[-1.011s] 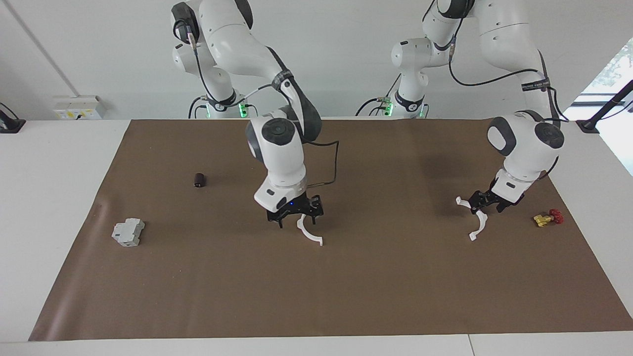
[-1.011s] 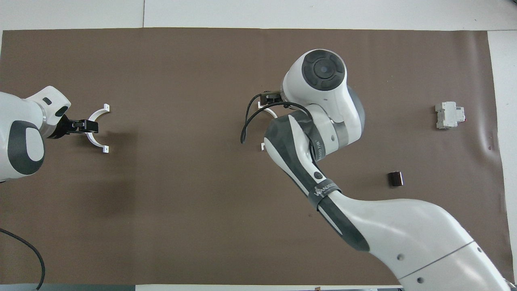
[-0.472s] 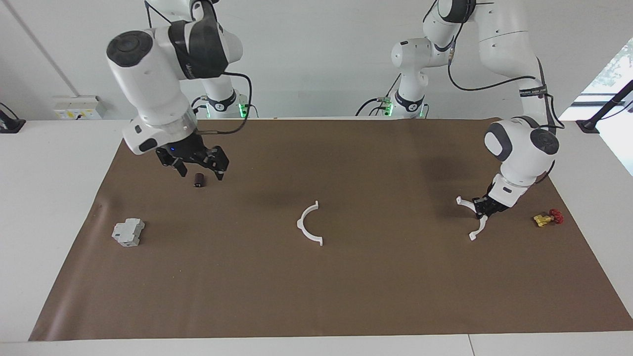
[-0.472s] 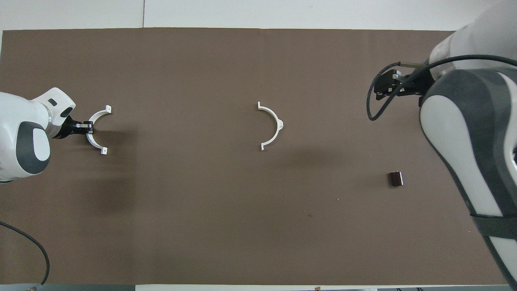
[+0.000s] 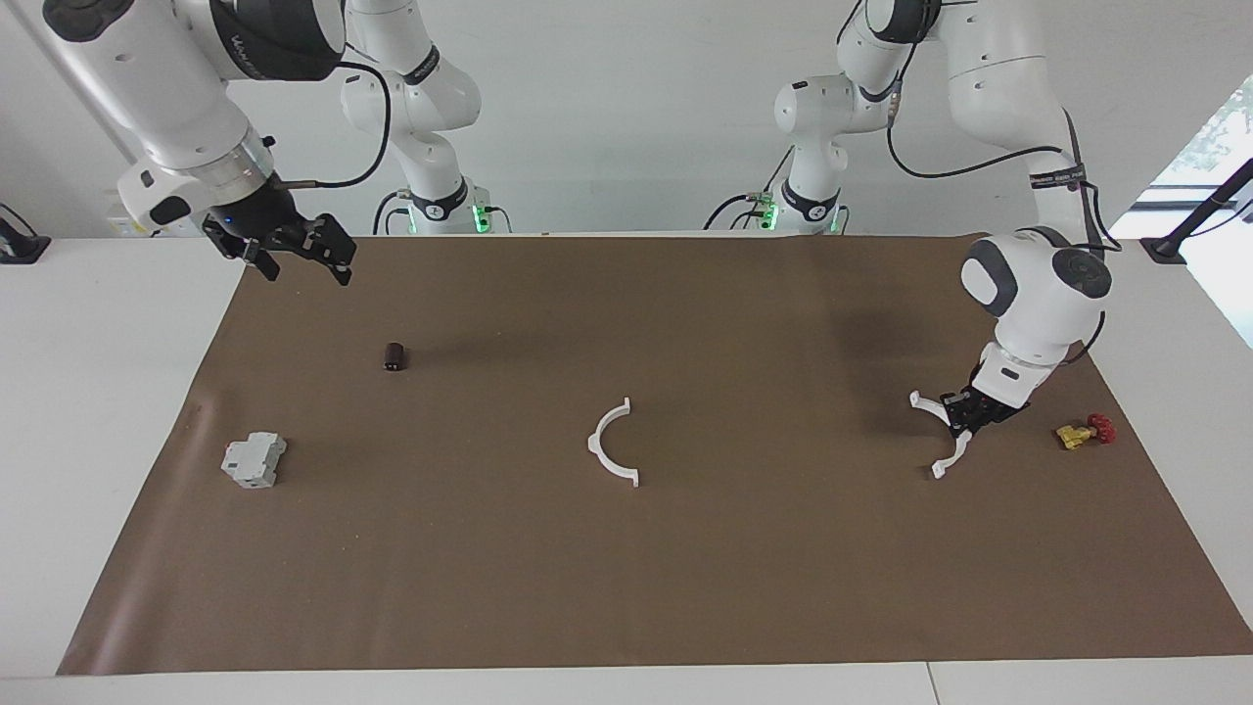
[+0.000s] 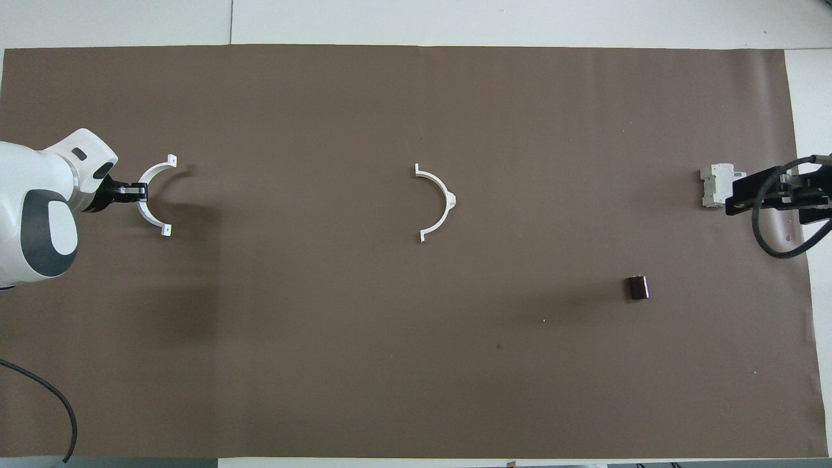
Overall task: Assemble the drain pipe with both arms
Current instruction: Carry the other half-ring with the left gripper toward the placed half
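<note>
Toward the left arm's end of the table, the left gripper point(image 5: 964, 416) pinches the middle of one white half-ring pipe piece point(image 5: 938, 435), its fingers closed tight on the arc; whether the piece touches the brown mat point(image 5: 744, 578) or hangs just above it cannot be told. Just beside that gripper, on the mat, lies a small yellow-and-red valve point(image 5: 1082, 432). At the mat's centre, the second half-ring pipe piece point(image 5: 614, 443) lies flat and alone, well apart from the first. Over the mat's edge at the right arm's end, the right gripper point(image 5: 299, 258) hangs raised with its jaws spread wide, holding nothing. Below it on the mat sit a small dark cylinder point(image 5: 394, 356) and, farther from the robots, a grey boxy block point(image 5: 254, 460).
</note>
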Available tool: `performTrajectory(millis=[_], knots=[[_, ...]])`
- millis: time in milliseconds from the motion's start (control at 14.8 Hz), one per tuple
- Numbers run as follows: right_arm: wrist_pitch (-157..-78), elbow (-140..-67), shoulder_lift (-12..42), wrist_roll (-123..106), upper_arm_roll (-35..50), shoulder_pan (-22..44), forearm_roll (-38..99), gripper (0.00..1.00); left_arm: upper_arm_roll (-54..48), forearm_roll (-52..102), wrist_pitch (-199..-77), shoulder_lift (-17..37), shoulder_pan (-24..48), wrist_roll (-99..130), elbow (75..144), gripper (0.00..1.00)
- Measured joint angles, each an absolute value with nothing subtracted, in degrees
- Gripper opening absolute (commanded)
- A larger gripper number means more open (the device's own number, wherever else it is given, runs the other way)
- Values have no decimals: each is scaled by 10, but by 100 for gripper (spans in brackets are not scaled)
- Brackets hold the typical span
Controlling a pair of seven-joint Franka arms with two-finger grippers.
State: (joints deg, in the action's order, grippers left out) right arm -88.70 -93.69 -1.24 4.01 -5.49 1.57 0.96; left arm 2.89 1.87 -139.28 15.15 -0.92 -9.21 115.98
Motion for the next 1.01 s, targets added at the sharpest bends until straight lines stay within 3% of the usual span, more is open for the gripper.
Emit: performTrajectory(millis=[539,1011], knots=[[-868,-920,-11,12,-63,16,-6,100,25,7,-1352,158,178,145,1101,0],[-867,-920,-11,5,-67,16,-6,100,25,-29,-1274,259,315,349,966,0]])
